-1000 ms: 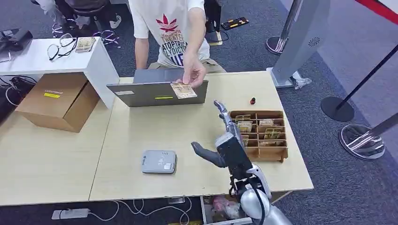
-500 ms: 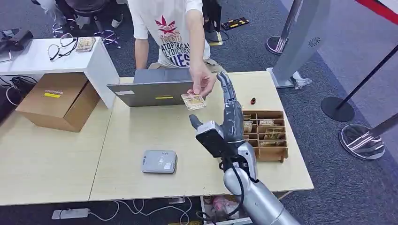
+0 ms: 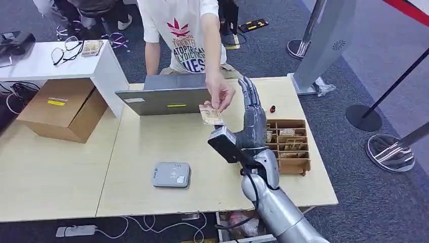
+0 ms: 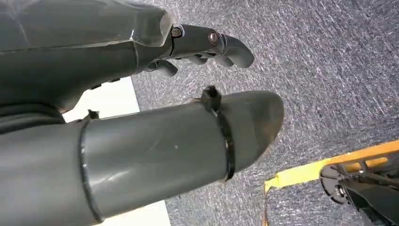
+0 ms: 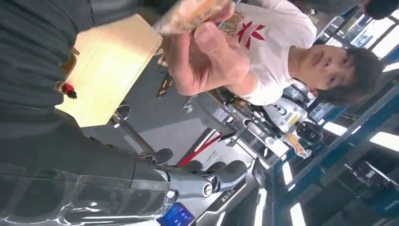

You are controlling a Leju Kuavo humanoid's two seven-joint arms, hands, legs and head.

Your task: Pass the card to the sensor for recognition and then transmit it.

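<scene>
A person's hand (image 3: pixel 220 93) reaches over the laptop and pinches a small tan card (image 3: pixel 211 115) above the table. My right hand (image 3: pixel 249 129) is raised just right of the card, its fingers (image 3: pixel 249 98) stretched upward and its thumb (image 3: pixel 225 143) below the card; it is open and holds nothing. In the right wrist view the card (image 5: pixel 193 14) hangs from the person's hand (image 5: pixel 207 56), apart from my fingers (image 5: pixel 207 174). The grey sensor box (image 3: pixel 172 174) lies on the table nearer me. My left hand (image 4: pixel 207 44) hangs over carpet, holding nothing.
A wooden compartment tray (image 3: pixel 298 164) with several cards sits under my right hand's far side. A grey laptop (image 3: pixel 167 98) stands at the table's back, and a small red object (image 3: pixel 272 108) lies beyond the tray. A cardboard box (image 3: pixel 60 109) and white side table (image 3: pixel 35 63) are left.
My right hand has moved level over the table to beside the card. The person has moved the card from the laptop's edge toward my hand.
</scene>
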